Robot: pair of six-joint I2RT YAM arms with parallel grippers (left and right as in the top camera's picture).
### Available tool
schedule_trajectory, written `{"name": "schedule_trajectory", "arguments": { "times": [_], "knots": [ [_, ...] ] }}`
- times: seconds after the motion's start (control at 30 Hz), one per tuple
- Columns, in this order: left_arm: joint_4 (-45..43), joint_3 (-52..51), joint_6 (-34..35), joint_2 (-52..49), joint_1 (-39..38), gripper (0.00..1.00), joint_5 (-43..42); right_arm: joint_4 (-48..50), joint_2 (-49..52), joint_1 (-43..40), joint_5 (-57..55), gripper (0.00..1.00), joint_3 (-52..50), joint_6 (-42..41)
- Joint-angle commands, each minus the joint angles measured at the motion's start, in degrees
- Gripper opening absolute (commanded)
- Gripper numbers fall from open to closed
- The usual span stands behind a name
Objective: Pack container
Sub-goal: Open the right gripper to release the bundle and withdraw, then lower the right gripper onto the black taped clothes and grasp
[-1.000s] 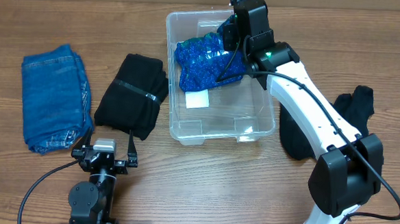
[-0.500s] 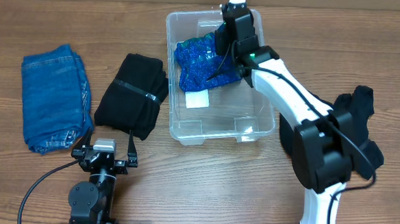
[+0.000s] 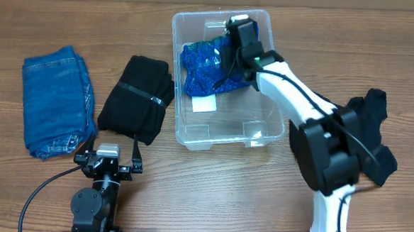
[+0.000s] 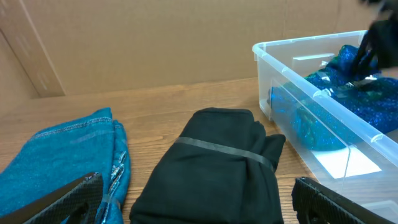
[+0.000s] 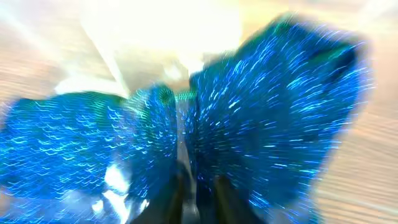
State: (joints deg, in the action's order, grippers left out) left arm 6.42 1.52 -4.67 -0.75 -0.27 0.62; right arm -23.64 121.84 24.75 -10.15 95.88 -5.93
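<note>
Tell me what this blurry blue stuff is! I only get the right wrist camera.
Observer: A sparkly blue cloth, lying inside the clear container.
Operator: Is anything else in there?
Observer: Only a white label on the bottom shows.
Operator: What's left to pack?
Observer: Folded jeans and a black bundle lie left of the container; another black cloth lies right.

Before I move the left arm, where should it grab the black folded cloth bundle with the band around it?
Probably from above, jaws straddling the black folded cloth bundle at its band, where the folds are cinched; it lies flat.
</note>
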Motion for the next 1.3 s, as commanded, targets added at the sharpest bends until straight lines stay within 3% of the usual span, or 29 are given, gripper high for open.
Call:
{"name": "schedule_trajectory", "arguments": {
  "times": [0.0, 0.23, 0.37, 0.7, 1.0, 1.27],
  "knots": [
    [-0.07, -0.28, -0.50, 0.50, 0.35, 1.00, -0.46, -4.72, -13.14, -0.13, -3.37, 0.22, 1.66, -0.07],
    [-0.07, -0.28, -0.50, 0.50, 0.35, 1.00, -0.46, -38.42, -25.16, -0.13, -1.16, 0.04, 1.66, -7.74],
    [-0.04, -0.28, -0.50, 0.50, 0.35, 1.00, -0.46, -49.64, -24.68, -1.88, -6.80, 0.04, 0.76, -17.07],
    [-0.07, -0.28, -0.50, 0.48, 0.35, 1.00, -0.46, -50.47, -24.65, -13.27, 2.14, 0.04, -5.29, -19.80],
    [-0.07, -0.28, -0.50, 0.48, 0.35, 1.00, -0.46, -50.27, -24.65, -13.20, 4.13, 0.04, -14.60, -19.56],
    [-0.07, -0.28, -0.50, 0.48, 0.35, 1.00, -0.46, -50.71, -24.65, -13.20, 13.90, 0.04, -15.41, -11.56]
  ]
}}
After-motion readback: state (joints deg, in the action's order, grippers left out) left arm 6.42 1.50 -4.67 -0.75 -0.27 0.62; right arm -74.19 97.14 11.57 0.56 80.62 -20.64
